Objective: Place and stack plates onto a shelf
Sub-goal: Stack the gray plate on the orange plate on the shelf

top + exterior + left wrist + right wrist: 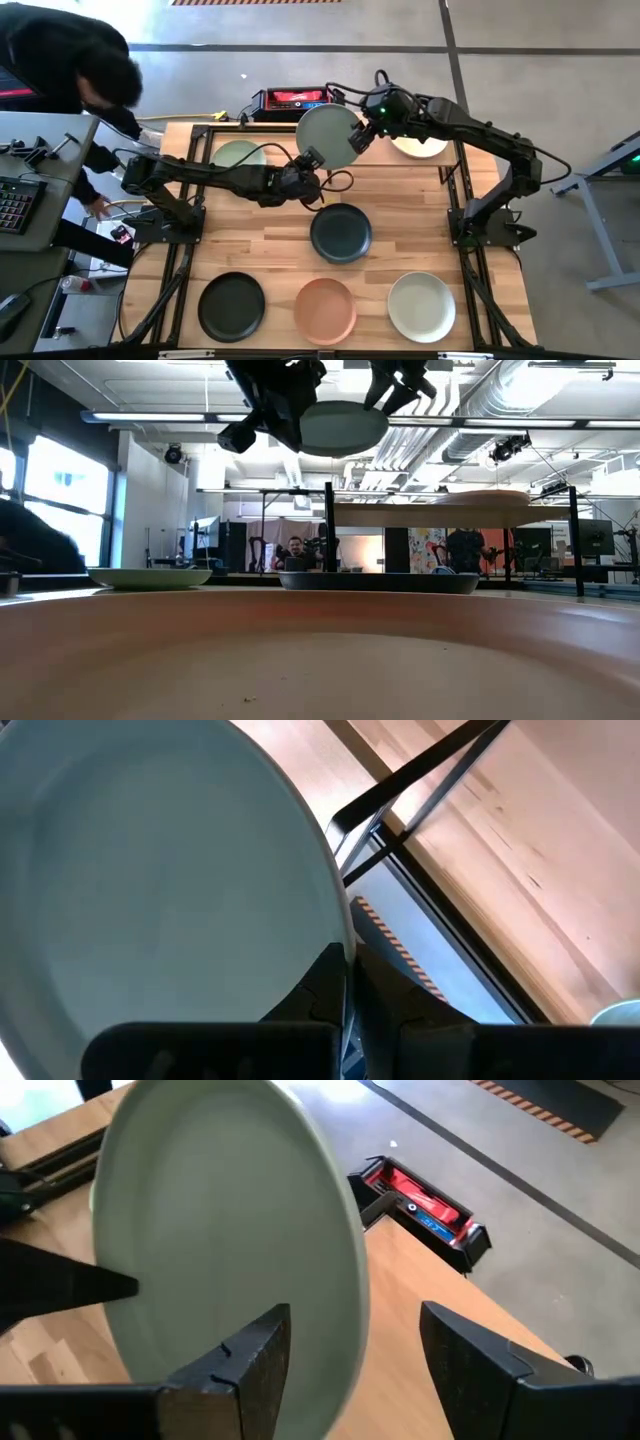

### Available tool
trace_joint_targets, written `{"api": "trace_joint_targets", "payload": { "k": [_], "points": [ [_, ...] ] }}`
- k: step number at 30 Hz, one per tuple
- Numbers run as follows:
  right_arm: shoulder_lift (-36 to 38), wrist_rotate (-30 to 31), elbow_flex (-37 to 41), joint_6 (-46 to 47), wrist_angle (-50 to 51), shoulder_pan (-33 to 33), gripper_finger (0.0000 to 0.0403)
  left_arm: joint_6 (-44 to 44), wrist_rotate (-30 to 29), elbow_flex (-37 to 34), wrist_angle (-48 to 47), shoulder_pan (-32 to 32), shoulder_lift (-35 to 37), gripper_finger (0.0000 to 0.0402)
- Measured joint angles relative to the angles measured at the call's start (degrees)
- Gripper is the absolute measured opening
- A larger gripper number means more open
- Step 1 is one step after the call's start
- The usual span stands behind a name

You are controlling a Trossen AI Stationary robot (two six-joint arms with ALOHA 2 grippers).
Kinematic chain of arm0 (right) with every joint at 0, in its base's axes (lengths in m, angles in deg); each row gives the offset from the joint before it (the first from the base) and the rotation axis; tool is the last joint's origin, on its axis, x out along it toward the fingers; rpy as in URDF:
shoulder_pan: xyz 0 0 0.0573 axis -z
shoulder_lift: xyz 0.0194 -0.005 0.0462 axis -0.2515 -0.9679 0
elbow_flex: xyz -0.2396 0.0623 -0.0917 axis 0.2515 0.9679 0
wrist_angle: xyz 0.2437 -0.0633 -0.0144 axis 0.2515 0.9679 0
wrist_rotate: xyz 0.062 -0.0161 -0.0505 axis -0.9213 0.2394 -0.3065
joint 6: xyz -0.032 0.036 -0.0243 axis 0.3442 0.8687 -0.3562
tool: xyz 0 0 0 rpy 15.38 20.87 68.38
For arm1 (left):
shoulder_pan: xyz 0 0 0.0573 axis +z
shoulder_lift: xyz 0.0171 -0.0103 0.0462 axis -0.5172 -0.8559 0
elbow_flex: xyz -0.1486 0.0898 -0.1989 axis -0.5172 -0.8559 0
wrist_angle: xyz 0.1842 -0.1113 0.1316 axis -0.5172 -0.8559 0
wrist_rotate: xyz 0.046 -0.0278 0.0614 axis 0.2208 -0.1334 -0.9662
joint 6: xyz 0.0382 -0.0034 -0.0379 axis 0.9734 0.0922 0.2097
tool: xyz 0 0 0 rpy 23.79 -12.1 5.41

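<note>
left gripper [318,163] is clamped on the near rim of a grey-green plate [329,135], fingers [325,982] pinching the edge in the left wrist view; the plate is held up in the air over the back middle of the table, by the shelf [200,135] zone; right gripper [358,140] sits at the plate's opposite rim w/ fingers [255,1355] spread apart, one in front of the plate and one out past its edge, so it reads as not gripping, prob a handover or a steadying move; progress, judging by the layout: a pale green plate [240,155] lies on the wood panel at back left and an off-white plate [420,145] at back right under the right arm, raised on a stand in the low view; dark teal plate [341,232] is mid-table; black plate [232,306], terracotta plate [325,309] and cream plate [421,306] line the front edge; so most plates are left to move, task looks early to mid; a person [60,60] leans at far left, off the table.
</note>
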Motion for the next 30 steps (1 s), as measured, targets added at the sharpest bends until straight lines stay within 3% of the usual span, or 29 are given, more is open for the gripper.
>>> {"api": "trace_joint_targets", "payload": {
  "k": [4,18,30],
  "points": [
    [0.00,0.89,0.00,1.46,0.03,0.00,0.0182,0.00,0.02,0.00,0.04,0.00,0.00,0.0001],
    [-0.22,1.50,0.07,5.34,0.52,0.00,0.0009,-0.07,0.02,0.00,3.55,0.00,0.00,0.0001],
    [-0.22,0.65,0.10,9.30,0.57,0.07,0.0001,-5.54,-1.03,0.00,3.89,0.33,0.00,0.0023]
  ]
}}
